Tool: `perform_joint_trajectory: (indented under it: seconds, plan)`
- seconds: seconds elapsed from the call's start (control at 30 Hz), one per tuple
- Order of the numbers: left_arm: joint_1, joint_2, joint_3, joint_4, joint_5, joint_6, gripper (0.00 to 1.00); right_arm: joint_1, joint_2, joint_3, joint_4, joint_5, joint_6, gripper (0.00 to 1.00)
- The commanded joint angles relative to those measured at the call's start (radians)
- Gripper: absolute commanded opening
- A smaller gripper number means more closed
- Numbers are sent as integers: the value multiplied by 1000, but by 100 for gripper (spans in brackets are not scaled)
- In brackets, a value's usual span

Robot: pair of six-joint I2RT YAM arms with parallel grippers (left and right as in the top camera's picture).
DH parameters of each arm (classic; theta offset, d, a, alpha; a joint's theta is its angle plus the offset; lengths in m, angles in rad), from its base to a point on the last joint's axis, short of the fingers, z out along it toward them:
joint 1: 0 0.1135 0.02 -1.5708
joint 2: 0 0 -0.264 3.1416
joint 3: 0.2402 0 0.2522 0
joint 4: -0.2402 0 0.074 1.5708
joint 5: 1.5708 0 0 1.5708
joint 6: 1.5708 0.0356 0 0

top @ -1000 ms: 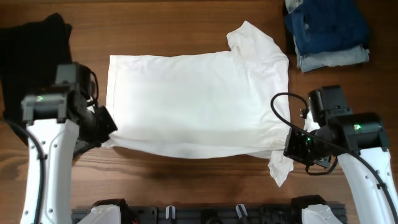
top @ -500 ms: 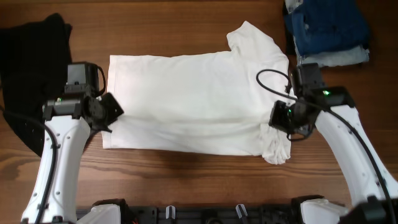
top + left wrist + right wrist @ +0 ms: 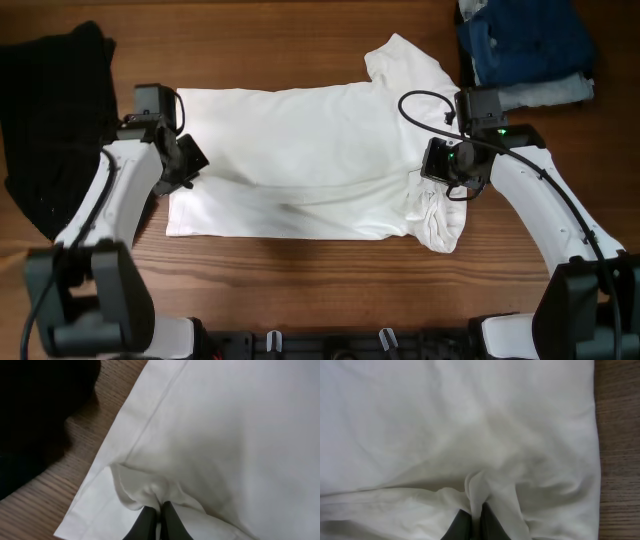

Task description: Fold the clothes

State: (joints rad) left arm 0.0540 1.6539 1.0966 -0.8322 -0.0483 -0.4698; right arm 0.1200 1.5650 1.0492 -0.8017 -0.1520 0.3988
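Note:
The clothes, a large white wrinkly T-shirt (image 3: 310, 150), lie spread across the middle of the table, with the near part doubled over the rest. At the shirt's left end, my left gripper (image 3: 192, 160) is shut on a pinch of white fabric (image 3: 150, 491); its dark fingers (image 3: 172, 522) press together in the left wrist view. Over the right end, near the bunched sleeve (image 3: 440, 225), my right gripper (image 3: 440, 168) is shut on a raised ridge of cloth (image 3: 479, 487). No printed patch shows.
A black garment (image 3: 50, 110) lies at the table's left edge and shows in the left wrist view (image 3: 40, 400). Folded dark blue (image 3: 525, 40) and pale blue (image 3: 545, 92) garments sit at the back right. Bare wood (image 3: 300, 270) runs along the front.
Both grippers have moved from the front edge toward the back, carrying the shirt's near edge over the body. The near sleeve has been drawn up and bunched at the right.

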Motion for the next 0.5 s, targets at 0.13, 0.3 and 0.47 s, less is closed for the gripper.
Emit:
perform_joint_trajectory:
  seconds: [0.13, 0.3, 0.47]
  plan:
    - [5, 40, -1, 66, -17, -9, 4, 2, 15, 0, 5, 96, -11, 4]
    - [5, 40, -1, 74, -61, -8, 4, -65, 15, 0, 31, 103, -8, 4]
    - [5, 40, -1, 93, -77, -10, 4, -108, 15, 0, 86, 51, -68, 4]
